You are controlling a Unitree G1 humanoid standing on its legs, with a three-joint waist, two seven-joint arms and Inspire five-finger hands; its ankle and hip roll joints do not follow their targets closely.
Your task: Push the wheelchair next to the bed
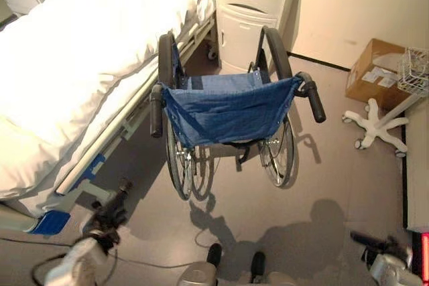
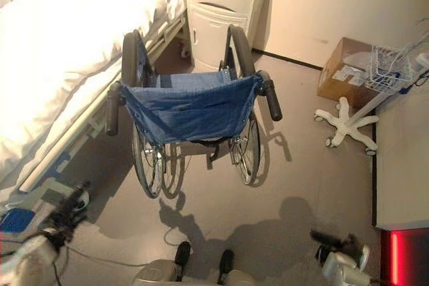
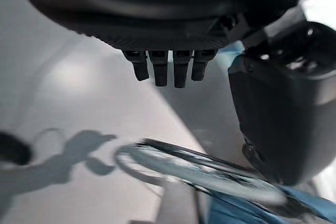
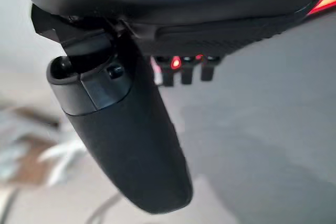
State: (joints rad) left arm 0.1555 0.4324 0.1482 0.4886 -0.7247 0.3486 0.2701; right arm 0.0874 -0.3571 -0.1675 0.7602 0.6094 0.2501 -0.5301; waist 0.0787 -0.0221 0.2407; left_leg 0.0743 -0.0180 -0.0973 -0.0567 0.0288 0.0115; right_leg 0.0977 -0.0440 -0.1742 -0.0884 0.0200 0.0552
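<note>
The wheelchair (image 1: 228, 115) stands right beside the bed (image 1: 74, 65), well in front of both hands. The left hand (image 1: 110, 209) and right hand (image 1: 375, 244) hang low, fingers straight, holding nothing.

Grey floor (image 1: 335, 179), smooth, catching a soft sheen and some shadows. Cream wall (image 1: 348, 5) at the back, dark skirting along its foot. White cabinet (image 1: 251, 11) against that wall, drawers above, door below. Further right, cardboard box (image 1: 372, 72) on the floor by the wall. Just in front of the box, white wheeled stand (image 1: 375, 125), wire basket (image 1: 414, 70) on top. Warm, bright light over everything.
</note>
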